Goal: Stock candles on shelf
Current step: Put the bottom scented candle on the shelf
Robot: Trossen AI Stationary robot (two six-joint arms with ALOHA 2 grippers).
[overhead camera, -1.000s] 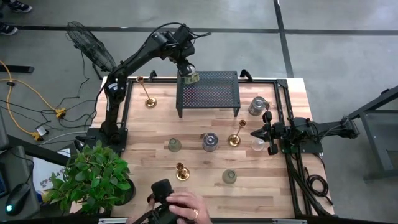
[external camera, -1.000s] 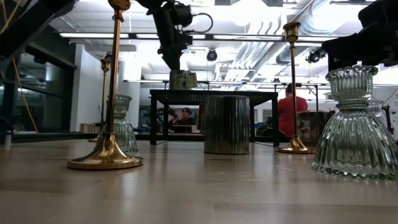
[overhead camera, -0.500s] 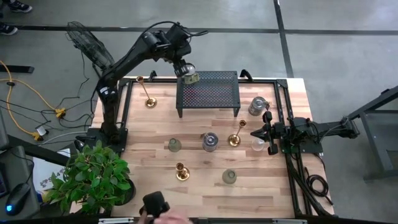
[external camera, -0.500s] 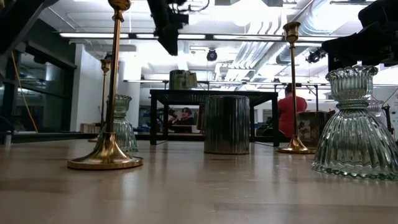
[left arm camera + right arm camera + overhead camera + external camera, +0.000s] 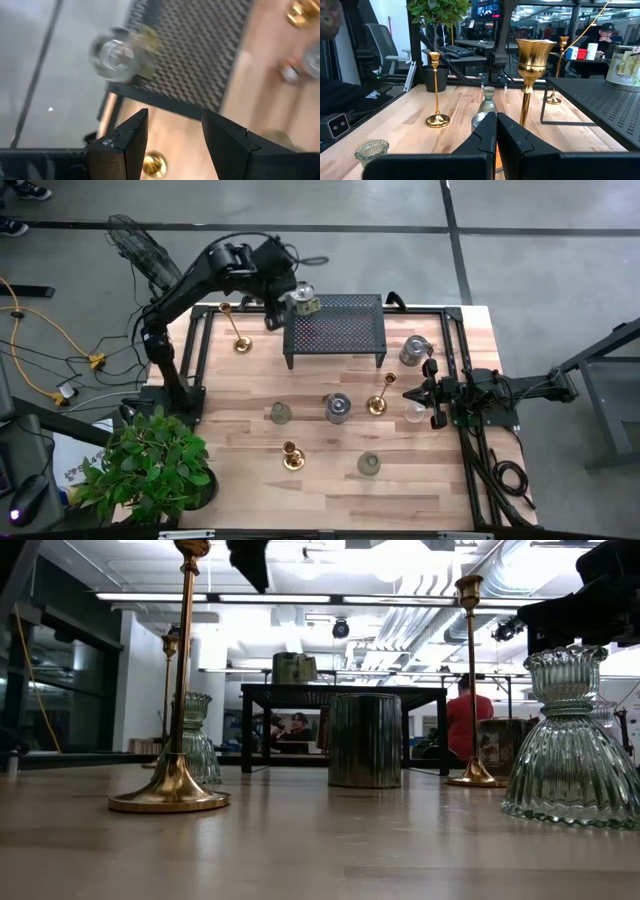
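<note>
The black mesh shelf (image 5: 335, 328) stands at the table's far middle. A glass jar candle (image 5: 303, 302) with a pale label rests by its base on the shelf's far left corner; it also shows in the low view (image 5: 294, 668) and the left wrist view (image 5: 120, 52). My left gripper (image 5: 272, 318) hangs open and empty just left of that corner, above the table (image 5: 175, 135). My right gripper (image 5: 408, 393) is shut and empty at the table's right side (image 5: 496, 131). Brass candlesticks (image 5: 238, 332), (image 5: 380, 395), (image 5: 291, 455) and glass candles (image 5: 338, 408), (image 5: 281, 413), (image 5: 369, 464) stand on the table.
Two more glass candles stand at the right, one behind my right gripper (image 5: 414, 350) and one just in front of it (image 5: 414, 412). A green potted plant (image 5: 150, 465) stands at the near left corner. Black frame rails (image 5: 200, 350) run along the table's left and right edges.
My left gripper has risen from just above the jar candle and gone toward the table's left edge. The jar stays upright on the shelf's far left corner. A person's hand with a dark object at the near edge has gone out of view.
</note>
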